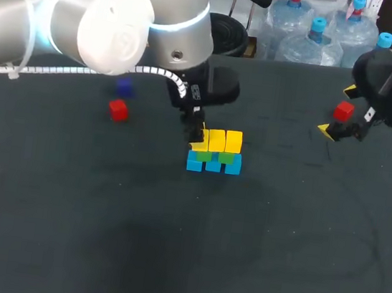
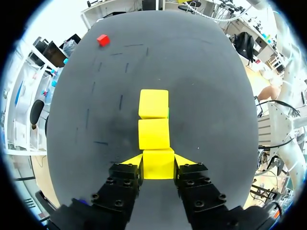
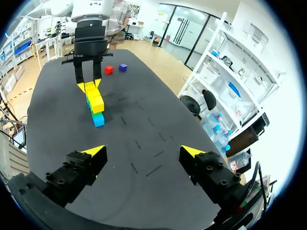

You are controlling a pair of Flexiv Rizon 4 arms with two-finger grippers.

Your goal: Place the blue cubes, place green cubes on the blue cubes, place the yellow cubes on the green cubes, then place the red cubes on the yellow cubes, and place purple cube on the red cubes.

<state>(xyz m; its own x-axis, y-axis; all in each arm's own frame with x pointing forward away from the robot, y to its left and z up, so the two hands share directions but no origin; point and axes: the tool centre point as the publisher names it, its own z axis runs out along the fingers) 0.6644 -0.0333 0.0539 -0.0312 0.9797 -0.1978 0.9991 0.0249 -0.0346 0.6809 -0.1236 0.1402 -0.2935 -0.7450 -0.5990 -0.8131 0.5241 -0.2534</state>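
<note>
Three blue cubes (image 1: 214,165) form a row at mid-table, with green cubes (image 1: 226,158) on them and two yellow cubes (image 1: 225,141) on top. My left gripper (image 1: 197,139) is shut on a third yellow cube (image 2: 158,164) at the row's left end, in line with the other two yellow cubes (image 2: 153,119). One red cube (image 1: 118,109) and the purple cube (image 1: 123,88) lie to the left. Another red cube (image 1: 344,110) lies at the right by my right gripper (image 1: 335,113). The right gripper (image 3: 144,155) is open with nothing between its fingers.
The dark table (image 1: 167,258) stretches wide in front of the stack. In the right wrist view the red cube (image 3: 109,70) and purple cube (image 3: 123,67) lie beyond the left arm, apart from the stack (image 3: 97,111).
</note>
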